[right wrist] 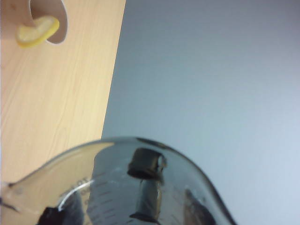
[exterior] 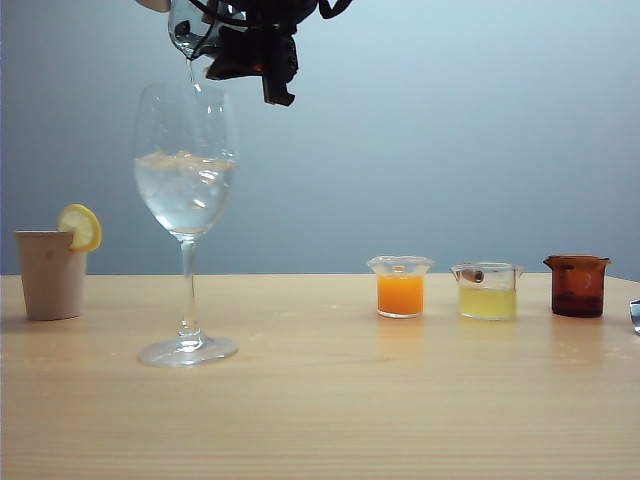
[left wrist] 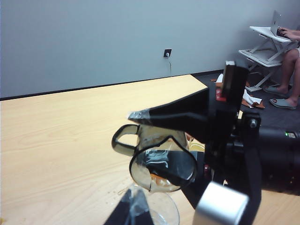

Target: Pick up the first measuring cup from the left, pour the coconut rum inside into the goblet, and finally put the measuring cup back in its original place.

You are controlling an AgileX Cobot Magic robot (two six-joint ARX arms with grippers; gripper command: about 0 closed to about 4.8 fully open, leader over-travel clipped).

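The smoky measuring cup (exterior: pixel 188 28) hangs tipped over at the top of the exterior view, with my right gripper (exterior: pixel 250 45) shut on it after reaching across to the left side. A thin stream of coconut rum (exterior: pixel 192 72) falls from its lip into the goblet (exterior: pixel 186 190), which stands on the table holding clear liquid and ice. In the left wrist view the tilted measuring cup (left wrist: pixel 161 161) sits between the right gripper's fingers (left wrist: pixel 178 112), just above the goblet rim (left wrist: pixel 161 211). My left gripper (left wrist: pixel 135 211) is shut and empty, close beside that rim. In the right wrist view the measuring cup (right wrist: pixel 117 187) fills the near edge.
A beige cup with a lemon slice (exterior: pixel 50 275) stands left of the goblet. To the right stand a cup of orange liquid (exterior: pixel 400 290), one of pale yellow liquid (exterior: pixel 487 292) and an amber-brown cup (exterior: pixel 577 287). A person (left wrist: pixel 290 61) sits beyond the table's far corner.
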